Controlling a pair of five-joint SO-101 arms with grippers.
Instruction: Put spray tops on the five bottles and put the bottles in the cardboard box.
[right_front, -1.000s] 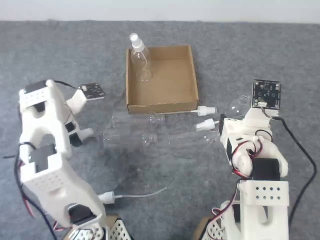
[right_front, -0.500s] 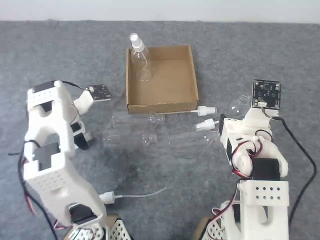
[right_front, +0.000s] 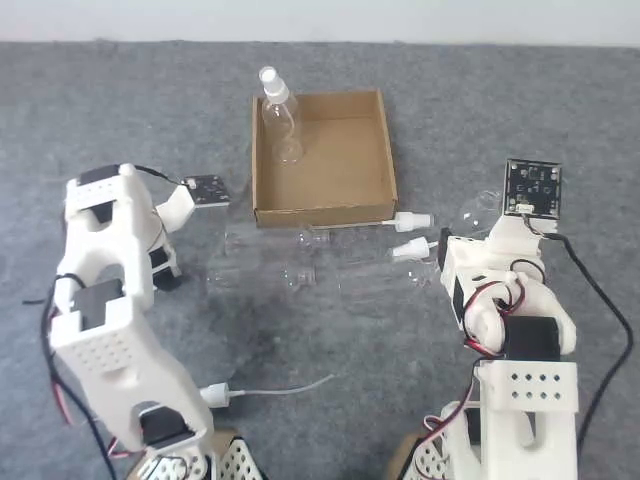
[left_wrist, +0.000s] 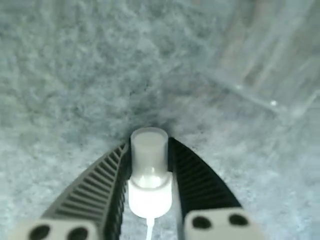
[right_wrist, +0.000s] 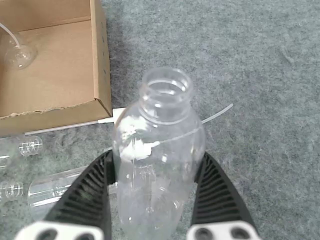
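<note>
My left gripper (left_wrist: 148, 146) is closing on a white spray top (left_wrist: 148, 172) just above the grey mat, with a clear bottle (left_wrist: 265, 65) lying close ahead. In the high view this gripper (right_front: 166, 268) sits left of the lying bottles (right_front: 262, 240). My right gripper (right_wrist: 156, 161) is shut on an open-necked clear bottle (right_wrist: 157, 145), held off the mat right of the cardboard box (right_front: 325, 165); the high view shows that bottle (right_front: 478, 210) beside the wrist camera. One bottle with a spray top (right_front: 279, 115) leans on the box's left wall.
Two loose spray tops (right_front: 410, 220) (right_front: 414, 248) lie by the box's front right corner. Another spray top with a long tube (right_front: 216, 394) lies near the left arm's base. Further clear bottles (right_front: 300, 276) (right_front: 372, 276) lie in front of the box.
The left arm has shifted to the right toward the lying bottles, closing on the spray top. The right arm and its bottle have stayed put.
</note>
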